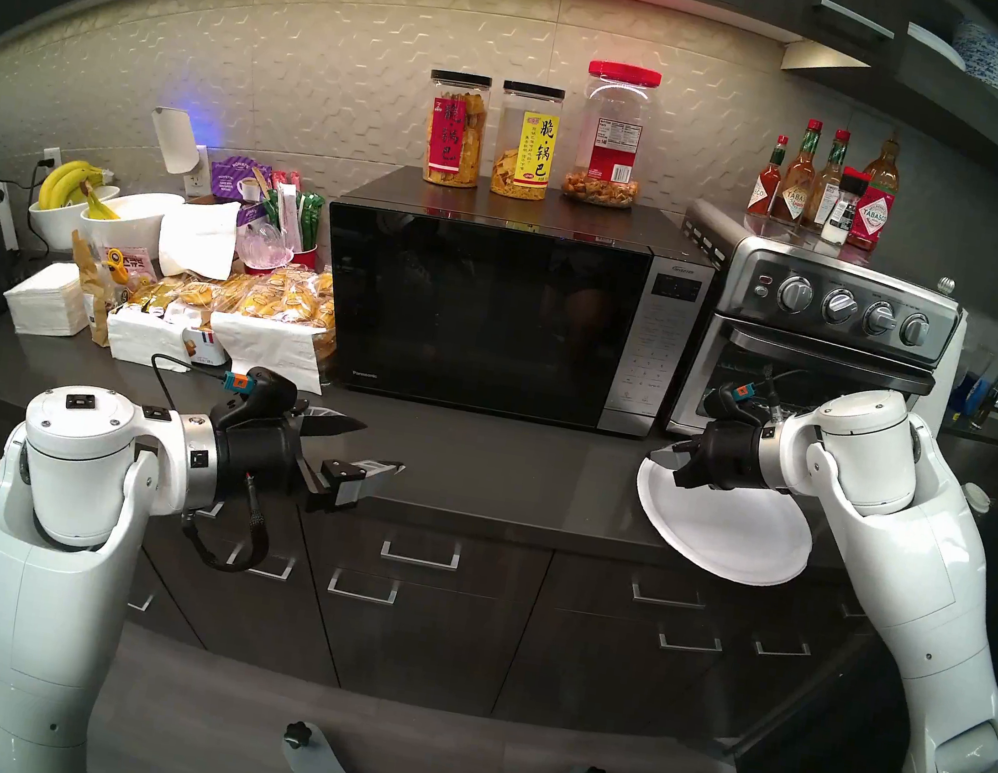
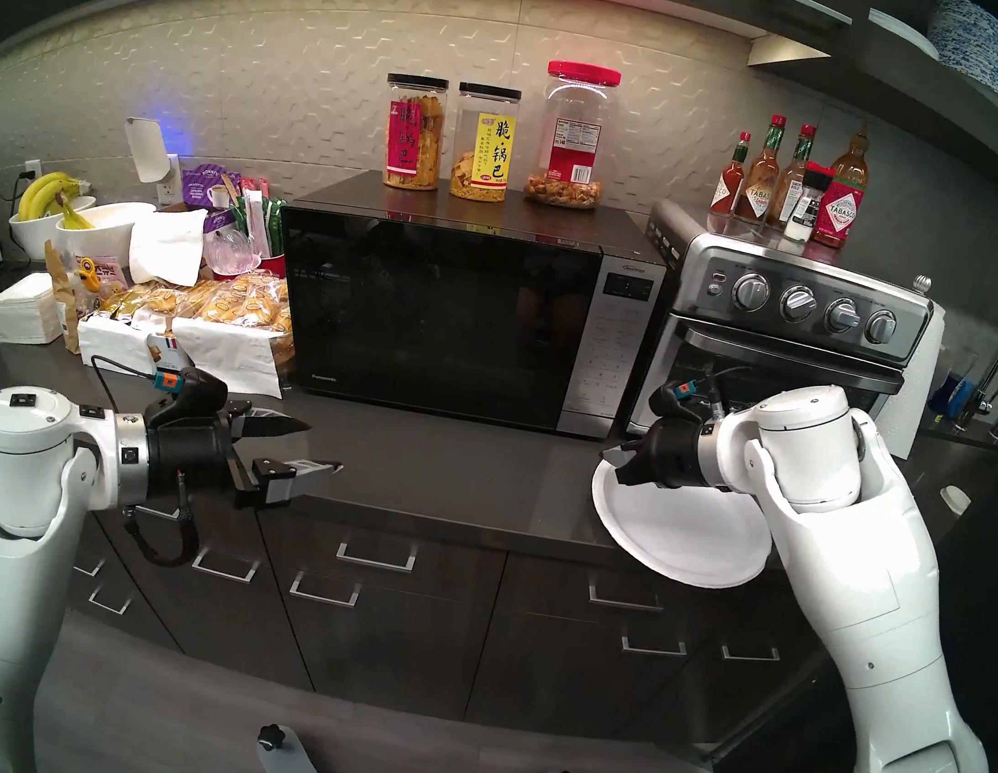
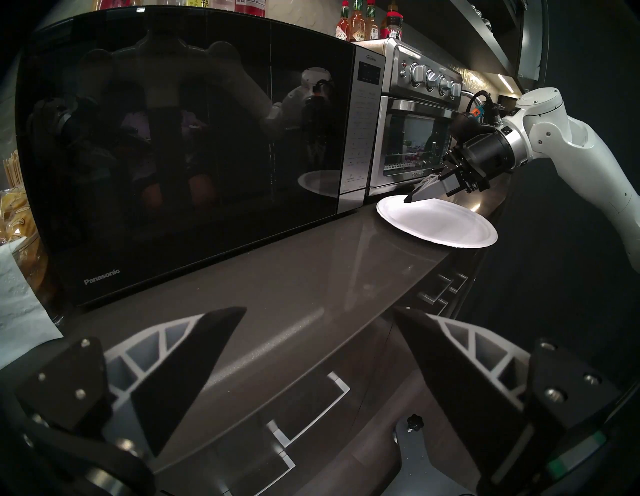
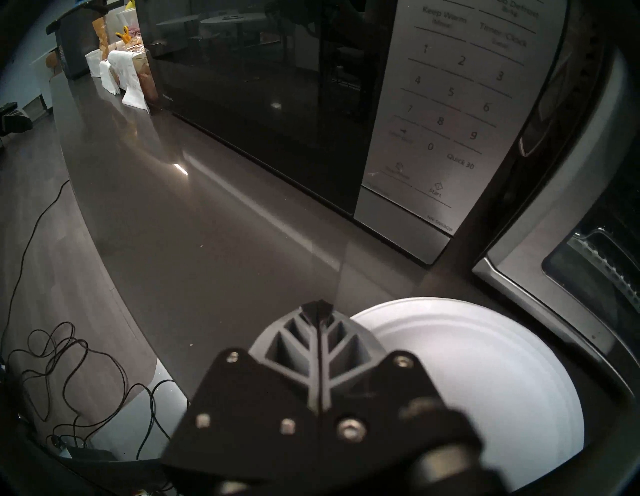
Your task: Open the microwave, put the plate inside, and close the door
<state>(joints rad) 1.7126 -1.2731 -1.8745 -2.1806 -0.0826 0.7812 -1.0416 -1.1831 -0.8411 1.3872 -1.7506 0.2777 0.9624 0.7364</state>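
The black microwave stands at the back of the counter with its glass door closed. To its right, the white plate lies flat on the counter in front of the toaster oven, and its near part overhangs the counter edge. My right gripper is shut, and its tips are at the plate's rim nearest the microwave. I see nothing pinched between its fingers. My left gripper hovers open and empty over the counter, in front of the microwave's lower left corner.
A silver toaster oven stands right of the microwave with sauce bottles on top. Three jars stand on the microwave. Snack bags and napkins crowd the counter's left. Drawers lie below the counter edge.
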